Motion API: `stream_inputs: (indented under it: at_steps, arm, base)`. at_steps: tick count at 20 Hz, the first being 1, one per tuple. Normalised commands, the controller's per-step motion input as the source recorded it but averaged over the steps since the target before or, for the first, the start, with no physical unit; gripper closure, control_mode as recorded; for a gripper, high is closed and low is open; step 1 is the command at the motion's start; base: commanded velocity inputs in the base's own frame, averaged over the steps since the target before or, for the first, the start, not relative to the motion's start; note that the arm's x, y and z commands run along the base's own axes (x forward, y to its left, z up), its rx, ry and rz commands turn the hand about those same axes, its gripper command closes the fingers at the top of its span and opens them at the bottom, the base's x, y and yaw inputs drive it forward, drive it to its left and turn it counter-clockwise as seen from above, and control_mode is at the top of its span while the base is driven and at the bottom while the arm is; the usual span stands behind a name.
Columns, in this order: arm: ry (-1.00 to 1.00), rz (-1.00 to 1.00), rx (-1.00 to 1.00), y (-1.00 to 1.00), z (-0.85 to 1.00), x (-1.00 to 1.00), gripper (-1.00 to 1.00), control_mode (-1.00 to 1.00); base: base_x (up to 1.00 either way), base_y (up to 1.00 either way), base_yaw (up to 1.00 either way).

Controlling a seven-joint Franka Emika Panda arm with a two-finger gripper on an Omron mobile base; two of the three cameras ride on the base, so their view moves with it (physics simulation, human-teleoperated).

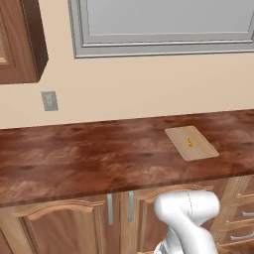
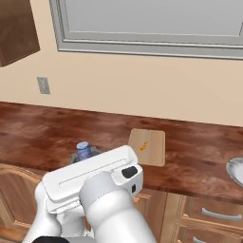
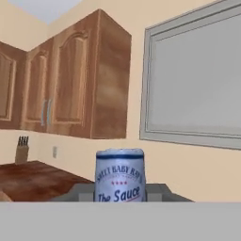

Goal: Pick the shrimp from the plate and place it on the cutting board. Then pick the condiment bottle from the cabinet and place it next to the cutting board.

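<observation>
The shrimp lies on the cutting board, a small orange speck near the board's middle, and the board rests flat on the reddish-brown table below the window. The right base view shows the same pair from the other side, and adds two things the left base view lacks: the grey-rimmed plate, cut off by the right edge so that just a sliver shows, and the blue-grey cap of the condiment bottle poking up just behind the arm's white forearm.

The hand view gives the bottle close up: its pale label with printed lettering stands upright in the middle, with the claw pinching it from both sides, a grey finger pressed to each flank. The bottle's lower body is cut off at the bottom of that view, and in the right base view the arm hides everything below the cap, so I cannot tell whether it touches the table or hangs above it.

The hand view also takes in the brown wall cabinet, with its doors closed and its silver handles, and a knife block far off on the table. The base views catch just a corner of a cabinet at upper left, plus a wall outlet.
</observation>
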Motion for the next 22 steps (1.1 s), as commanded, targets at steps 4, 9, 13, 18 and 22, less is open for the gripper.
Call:
stream_inputs:
  at_steps: [4, 9, 13, 18, 22]
  arm:
    - [0.00, 0.00, 0.24, 0.04, -0.14, 0.07, 1.00, -1.00]
    - [-0.03, 0.00, 0.20, 0.12, -0.14, 0.11, 1.00, -1.00]
    - [-0.06, 0.00, 0.16, 0.22, -0.23, 0.21, 1.00, -1.00]
    - [-0.10, 0.00, 0.08, 0.19, -0.35, 0.33, 1.00, -1.00]
    - [-0.17, 0.00, 0.01, 0.10, -0.41, 0.36, 1.00, -1.00]
  base:
    - [0.00, 0.00, 0.00]
    - [0.00, 0.00, 0.00]
    - [0.00, 0.00, 0.00]
    - [0.00, 0.00, 0.00]
    - [0.00, 0.00, 0.00]
